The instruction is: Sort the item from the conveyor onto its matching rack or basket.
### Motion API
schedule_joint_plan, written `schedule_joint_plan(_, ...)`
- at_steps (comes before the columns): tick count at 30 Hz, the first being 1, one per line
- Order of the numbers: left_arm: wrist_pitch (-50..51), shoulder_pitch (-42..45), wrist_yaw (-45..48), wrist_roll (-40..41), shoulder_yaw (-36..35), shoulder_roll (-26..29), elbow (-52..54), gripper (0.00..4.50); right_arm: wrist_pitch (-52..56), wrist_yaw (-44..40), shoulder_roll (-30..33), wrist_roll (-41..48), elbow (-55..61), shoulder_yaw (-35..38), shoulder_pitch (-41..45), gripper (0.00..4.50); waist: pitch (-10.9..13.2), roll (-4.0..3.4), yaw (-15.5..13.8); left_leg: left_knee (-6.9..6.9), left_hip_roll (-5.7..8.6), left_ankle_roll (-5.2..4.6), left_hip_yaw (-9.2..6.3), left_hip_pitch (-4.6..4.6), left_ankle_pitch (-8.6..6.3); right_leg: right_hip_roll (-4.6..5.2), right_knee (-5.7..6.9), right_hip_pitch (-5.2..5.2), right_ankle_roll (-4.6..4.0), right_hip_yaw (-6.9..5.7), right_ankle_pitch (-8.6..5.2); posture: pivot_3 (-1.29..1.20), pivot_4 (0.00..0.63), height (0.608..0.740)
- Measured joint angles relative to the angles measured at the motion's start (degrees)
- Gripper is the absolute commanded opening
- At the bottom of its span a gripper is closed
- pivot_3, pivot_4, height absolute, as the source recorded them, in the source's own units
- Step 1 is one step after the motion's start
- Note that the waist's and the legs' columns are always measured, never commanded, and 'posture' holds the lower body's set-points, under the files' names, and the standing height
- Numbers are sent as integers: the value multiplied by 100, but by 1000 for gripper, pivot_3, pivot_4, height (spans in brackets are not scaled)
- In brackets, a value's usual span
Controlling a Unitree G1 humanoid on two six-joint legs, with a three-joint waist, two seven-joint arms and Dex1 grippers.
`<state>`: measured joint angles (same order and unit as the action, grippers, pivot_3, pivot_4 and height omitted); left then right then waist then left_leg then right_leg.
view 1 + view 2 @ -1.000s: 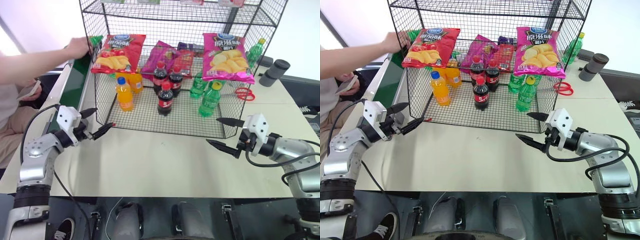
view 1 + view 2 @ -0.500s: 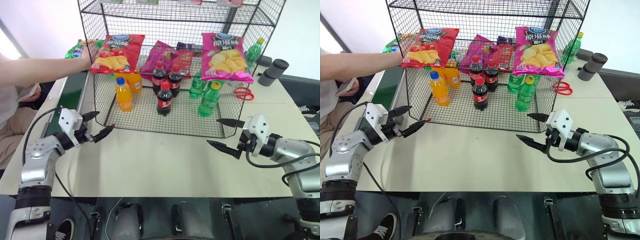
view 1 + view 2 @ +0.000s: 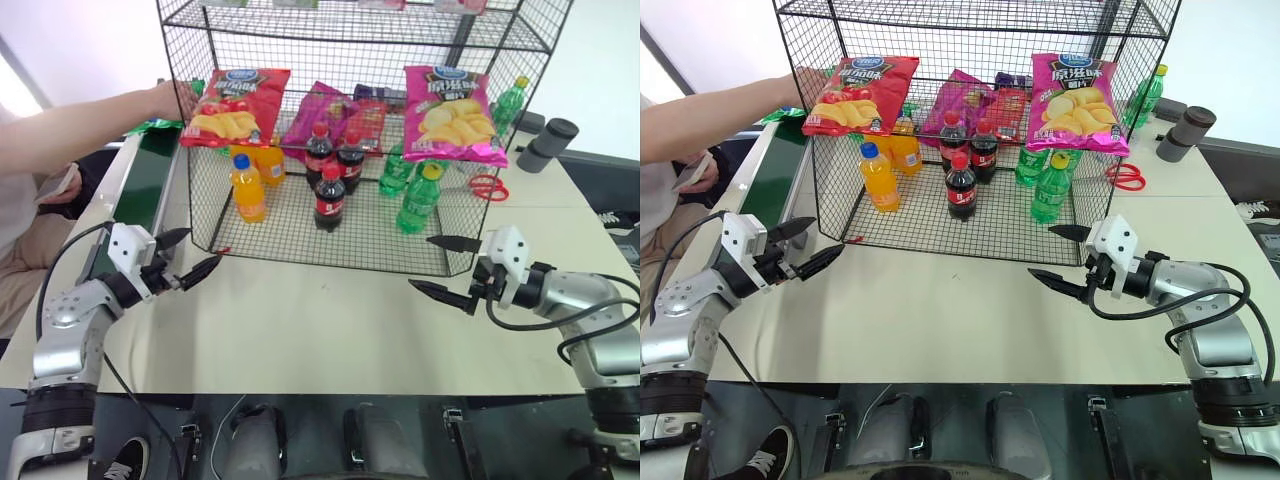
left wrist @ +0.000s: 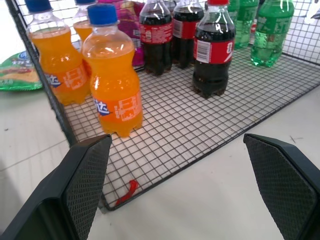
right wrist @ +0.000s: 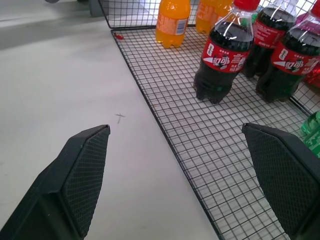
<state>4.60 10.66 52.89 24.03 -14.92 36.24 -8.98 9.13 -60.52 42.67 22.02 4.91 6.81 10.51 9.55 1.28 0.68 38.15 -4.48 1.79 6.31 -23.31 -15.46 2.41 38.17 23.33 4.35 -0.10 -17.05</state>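
The item, a green chip bag (image 3: 152,125), lies flat by the far end of the conveyor (image 3: 150,185), just under a person's forearm (image 3: 90,130); its edge also shows past the rack's corner (image 4: 17,72). The person's hand (image 3: 172,98) rests against the left side of the black wire rack (image 3: 290,228). My left gripper (image 3: 203,243) hovers open and empty over the table at the rack's front left corner, well short of the bag. My right gripper (image 3: 420,262) stands open and empty near the rack's front right corner.
On the rack hang a red chip bag (image 3: 235,105), purple bags (image 3: 330,115) and a pink chip bag (image 3: 455,112). Orange soda (image 3: 248,188), cola (image 3: 330,198) and green bottles (image 3: 418,200) stand on its floor. Red scissors (image 3: 487,186) and black cylinders (image 3: 550,145) lie at the right.
The person's hand carried the green bag out from beside the rack and set it down by the conveyor's far end, then returned to the rack's side. Both grippers stayed about where they were, open.
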Motion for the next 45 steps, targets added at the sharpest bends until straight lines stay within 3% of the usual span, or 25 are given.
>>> schedule_joint_plan(18,17,-612,-301,27,-317,199,532,4500,-29,-144,-194,-69,-195,-298,311,4409,0,0,7,0,-2,0,0,1,0,0,1,1,-1,0,0,0,150,740)
schedule_joint_plan(24,-135,-1265,-368,-18,-683,325,966,4500,314,-124,-624,103,-167,-581,447,4409,0,0,31,-3,-8,0,-4,1,0,0,1,6,-2,3,0,0,150,740)
schedule_joint_plan(37,-1843,-2813,-992,-1367,-1428,512,1176,4500,460,-407,-1316,122,-440,-1316,1318,4409,-2,1,20,-4,-11,-2,0,0,-1,8,0,9,-7,0,1,0,150,740)
schedule_joint_plan(45,-3053,-3319,-2053,-2863,-1829,639,744,4500,265,-649,-1489,15,-850,-1457,1593,4409,-4,4,12,-5,-14,-3,11,-1,-2,13,-2,10,-7,-2,1,0,150,740)
